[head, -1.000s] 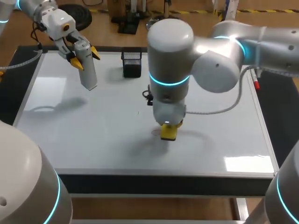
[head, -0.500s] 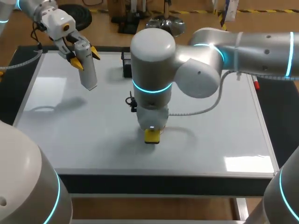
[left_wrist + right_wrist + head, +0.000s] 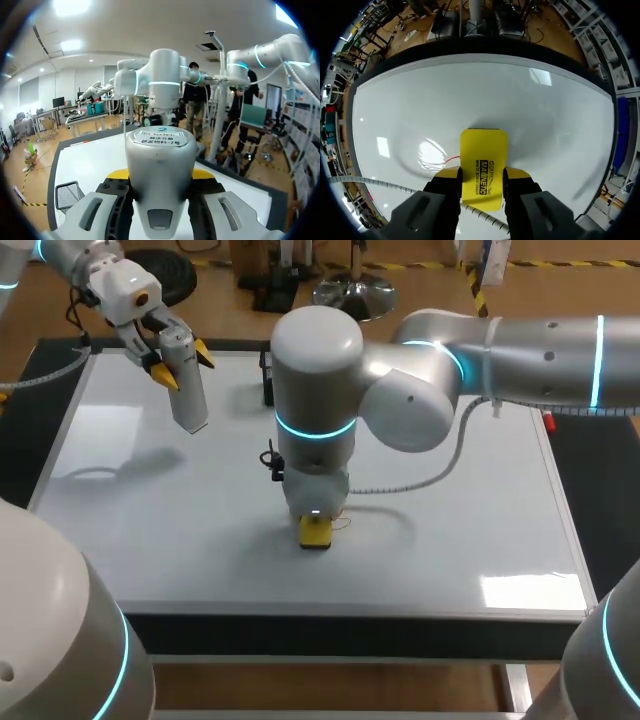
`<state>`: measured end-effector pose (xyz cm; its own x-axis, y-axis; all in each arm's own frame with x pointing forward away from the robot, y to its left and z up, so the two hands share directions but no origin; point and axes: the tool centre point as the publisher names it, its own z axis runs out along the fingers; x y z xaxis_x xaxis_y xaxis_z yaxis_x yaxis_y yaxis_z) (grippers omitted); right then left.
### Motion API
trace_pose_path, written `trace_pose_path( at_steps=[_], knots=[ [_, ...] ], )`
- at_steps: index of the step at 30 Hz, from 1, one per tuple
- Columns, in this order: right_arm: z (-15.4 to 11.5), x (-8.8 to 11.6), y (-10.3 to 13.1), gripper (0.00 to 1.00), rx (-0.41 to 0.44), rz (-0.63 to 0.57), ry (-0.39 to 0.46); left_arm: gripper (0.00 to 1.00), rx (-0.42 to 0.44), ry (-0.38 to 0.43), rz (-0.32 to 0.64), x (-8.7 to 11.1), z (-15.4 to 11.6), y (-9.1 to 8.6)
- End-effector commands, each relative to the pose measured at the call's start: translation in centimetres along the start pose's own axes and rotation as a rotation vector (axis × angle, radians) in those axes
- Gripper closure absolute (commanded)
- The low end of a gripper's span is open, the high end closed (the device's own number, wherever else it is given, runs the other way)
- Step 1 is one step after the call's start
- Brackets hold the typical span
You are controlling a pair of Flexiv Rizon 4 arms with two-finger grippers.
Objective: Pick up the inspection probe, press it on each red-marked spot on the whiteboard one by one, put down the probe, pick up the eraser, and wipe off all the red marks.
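Eraser (image 3: 316, 532) first: it is yellow and sits flat on the whiteboard (image 3: 150, 540), near the front, about in the middle. The right pincer (image 3: 483, 174) is closed on it, one finger on each long side, with the arm right above it. A thin red mark (image 3: 452, 159) shows on the board just beside the eraser, so I think the wiping is going on and is not done yet.

I think the eraser is light and easy to lift. Its top looks like hard plastic, so the fingers can squeeze it and it will not bend. The under side is likely a soft pad, but I cannot see it. The long sides are the best place to hold it, and that is where the fingers are. The board looks smooth and shiny, so the eraser should slide well. It must be kept flat and pushed down a bit, or it may tip and miss the mark.

The left pincer (image 3: 181, 365) is closed on the probe (image 3: 187, 390), a grey tube, and holds it in the air over the back left corner of the board. A black mesh basket (image 3: 67, 196) stands at the back.
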<state>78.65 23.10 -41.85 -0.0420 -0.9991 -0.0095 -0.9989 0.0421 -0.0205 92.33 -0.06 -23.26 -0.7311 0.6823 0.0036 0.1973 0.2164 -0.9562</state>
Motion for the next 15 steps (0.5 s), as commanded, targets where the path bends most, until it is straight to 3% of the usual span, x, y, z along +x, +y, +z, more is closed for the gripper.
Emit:
trace_pose_path(
  at_steps=[1,15],
  knots=[
    [0.1,0.3,-0.5,1.0,-0.004,0.002,0.002,1.0,0.0,0.003,0.001,0.0,-0.1,-0.1],
    [0.8,3.3,-0.8,1.0,-0.024,0.037,0.031,1.0,0.0,0.003,0.001,0.0,-0.1,-0.1]
  ],
)
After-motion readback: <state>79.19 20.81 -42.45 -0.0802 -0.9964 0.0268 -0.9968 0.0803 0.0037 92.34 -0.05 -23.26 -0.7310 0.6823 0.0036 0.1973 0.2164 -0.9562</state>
